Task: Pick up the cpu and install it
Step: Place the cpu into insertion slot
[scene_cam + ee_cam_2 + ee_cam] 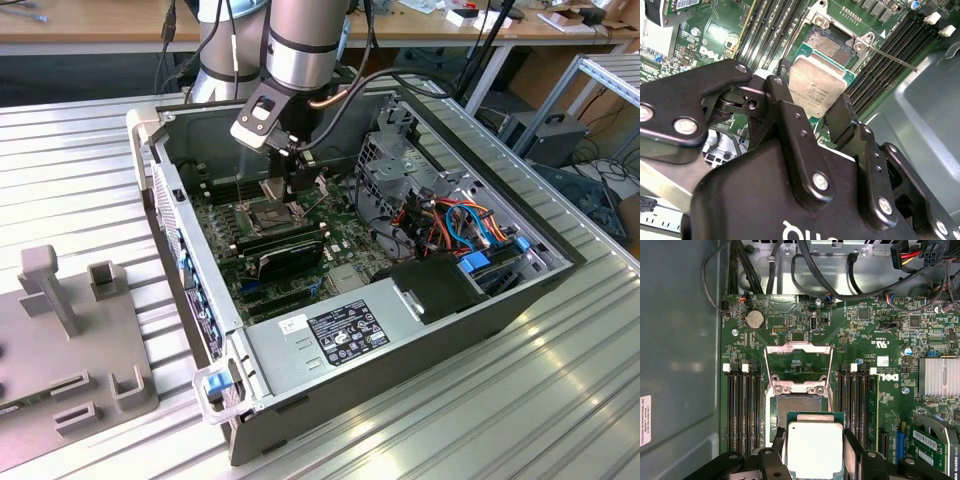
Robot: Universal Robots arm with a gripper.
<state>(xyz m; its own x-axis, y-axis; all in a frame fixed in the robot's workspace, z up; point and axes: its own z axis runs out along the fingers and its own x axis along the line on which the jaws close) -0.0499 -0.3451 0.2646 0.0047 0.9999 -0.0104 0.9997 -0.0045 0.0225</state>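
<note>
The end effector [813, 437] clamps the cpu [815, 447] by two opposite edges, close over the open socket [799, 407] in the computer case [420, 365]. The case rests on a ribbed metal bench [520, 420]. In the exterior view a grey fixture [70, 350] lies at its 8 o'clock and wooden desks [100, 25] at 12.

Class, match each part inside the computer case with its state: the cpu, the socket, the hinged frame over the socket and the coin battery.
Parts:
1. cpu
2. socket
3. hinged frame
4. coin battery

States:
A. round and silver
B. swung open
C. held between the fingers of the gripper
D. uncovered, with nothing seated in it

Pairs: 1-C, 2-D, 3-B, 4-A
</note>
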